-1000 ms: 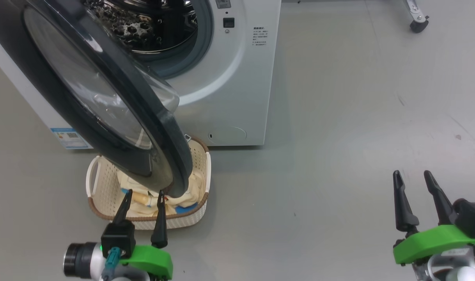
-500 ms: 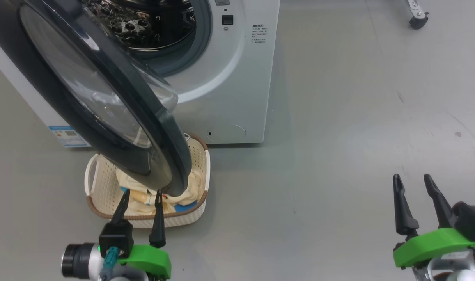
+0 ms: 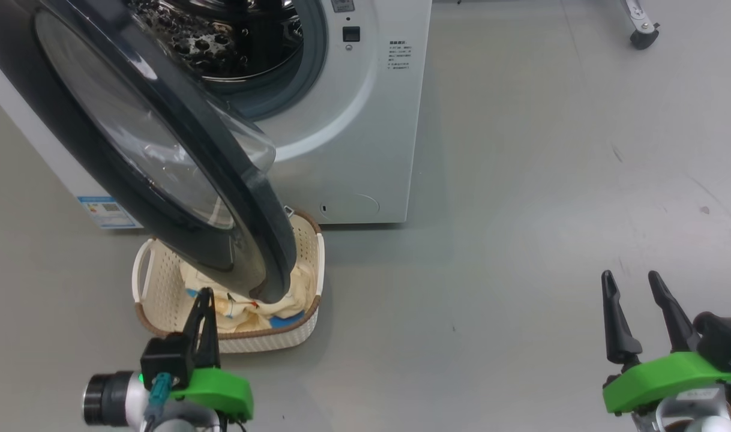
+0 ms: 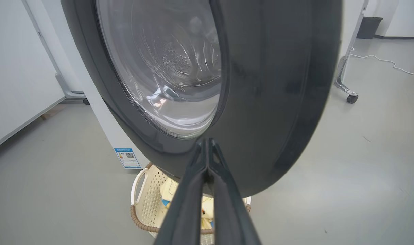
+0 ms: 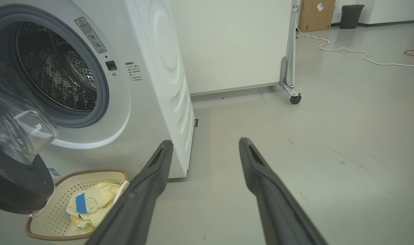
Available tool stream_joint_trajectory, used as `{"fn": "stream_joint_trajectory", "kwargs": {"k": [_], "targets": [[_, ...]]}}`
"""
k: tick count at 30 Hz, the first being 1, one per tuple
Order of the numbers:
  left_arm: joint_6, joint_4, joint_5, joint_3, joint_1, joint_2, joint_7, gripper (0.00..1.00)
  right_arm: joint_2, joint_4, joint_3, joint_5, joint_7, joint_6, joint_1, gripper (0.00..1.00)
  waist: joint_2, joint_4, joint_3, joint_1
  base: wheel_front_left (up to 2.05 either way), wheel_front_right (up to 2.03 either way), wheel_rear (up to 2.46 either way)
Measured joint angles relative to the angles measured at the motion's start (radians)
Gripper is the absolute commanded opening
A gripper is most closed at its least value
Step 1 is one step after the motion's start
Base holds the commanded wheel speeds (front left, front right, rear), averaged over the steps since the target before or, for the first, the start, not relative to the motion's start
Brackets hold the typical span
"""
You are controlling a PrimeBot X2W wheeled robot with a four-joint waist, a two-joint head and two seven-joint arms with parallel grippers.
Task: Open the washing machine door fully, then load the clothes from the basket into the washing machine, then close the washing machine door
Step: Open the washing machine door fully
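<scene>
**Left fingers pressed together below the door, right fingers spread wide**

Left fingers (image 3: 204, 318) (image 4: 193, 190) are closed tip to tip with nothing between them. Right fingers (image 3: 616, 324) (image 5: 149, 177) stand wide apart and empty over bare floor (image 3: 521, 210).

The washer (image 3: 365, 150) (image 5: 152, 85) stands ahead of both pairs. It is close beyond the left fingers and well off to the left of the right ones. Its steel drum (image 5: 57, 78) is exposed.

The door (image 3: 257, 240) (image 4: 278, 102) hangs partly open, swung out toward the left fingers. In the left wrist view their joined tips sit in front of its dark lower rim. Whether they touch it cannot be told.

The basket (image 3: 281, 339) (image 4: 149, 190) (image 5: 47, 217) sits on the floor under the door's lower edge, just beyond and below the left fingertips. It lies well to the left of the right fingers.

The clothes (image 3: 245, 318) (image 4: 169, 194) (image 5: 91, 204) lie bundled inside the basket, cream-yellow with blue patches. The door partly hides them, and both pairs of fingers are clear of them.
</scene>
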Motion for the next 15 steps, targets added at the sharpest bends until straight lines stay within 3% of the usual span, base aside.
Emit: {"fn": "stream_joint_trajectory", "kwargs": {"k": [7, 15], "targets": [[0.021, -0.045, -0.004, 0.061, -0.094, 0.045, 0.005, 0.00, 0.000, 0.009, 0.001, 0.011, 0.000, 0.000, 0.001, 1.00, 0.0000, 0.001, 0.000, 0.0000, 0.00, 0.00, 0.00], [0.026, -0.262, 0.021, 0.113, -0.198, 0.093, 0.037, 0.00, 0.001, 0.027, 0.000, 0.011, 0.000, 0.000, 0.001, 1.00, 0.0000, -0.007, -0.002, 0.0000, 0.00, 0.00, 0.00]]}}
